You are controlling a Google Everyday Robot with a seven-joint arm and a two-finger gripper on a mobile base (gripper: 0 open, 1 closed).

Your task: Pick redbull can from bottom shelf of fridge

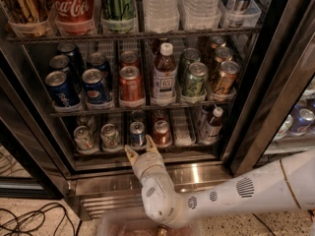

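Note:
The fridge (275,73) stands open in front of me, its wire shelves full of cans and bottles. On the bottom shelf (147,149) the redbull can (137,134), slim with a blue and silver body and silver top, stands in a middle lane. To its right is a small red can (161,132). My gripper (140,149) sits just below and in front of the redbull can, at the shelf's front edge. It is open, with its two yellowish fingertips (131,154) spread on either side of the can's base and nothing held.
Two silver slim cans (84,137) stand left of the redbull can, and a small bottle (211,124) at the right. The shelf above holds Pepsi cans (95,86), an orange can (131,85), a bottle and green cans. A steel sill (197,173) runs below. Cables (29,218) lie on the floor at left.

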